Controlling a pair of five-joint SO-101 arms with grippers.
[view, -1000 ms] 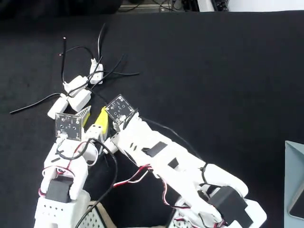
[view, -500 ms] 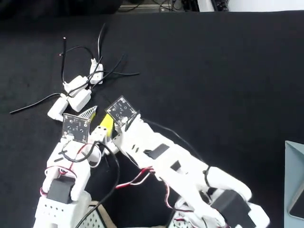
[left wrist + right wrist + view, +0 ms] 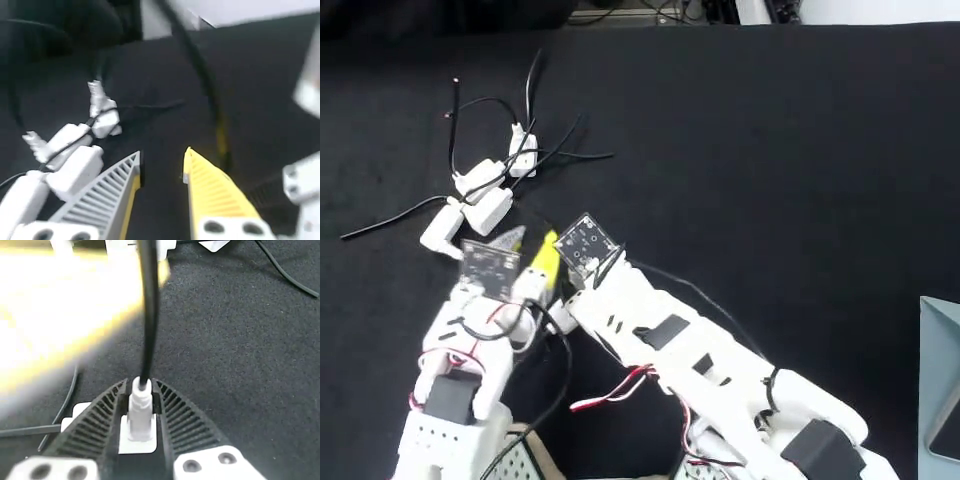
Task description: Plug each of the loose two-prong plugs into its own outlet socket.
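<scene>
Plug (image 3: 140, 416), white with black cord (image 3: 148, 315), clamped in right claw (image 3: 139, 385), left claw (image 3: 162, 152) partly open.

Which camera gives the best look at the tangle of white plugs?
The high view: the whole tangle of white plugs lies uncovered. The left wrist view cuts off part; the right wrist view catches just slivers.

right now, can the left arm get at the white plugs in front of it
Probably yes: the left pincer is partly open, and the white plugs lie just ahead, with nothing visibly between them.
</scene>
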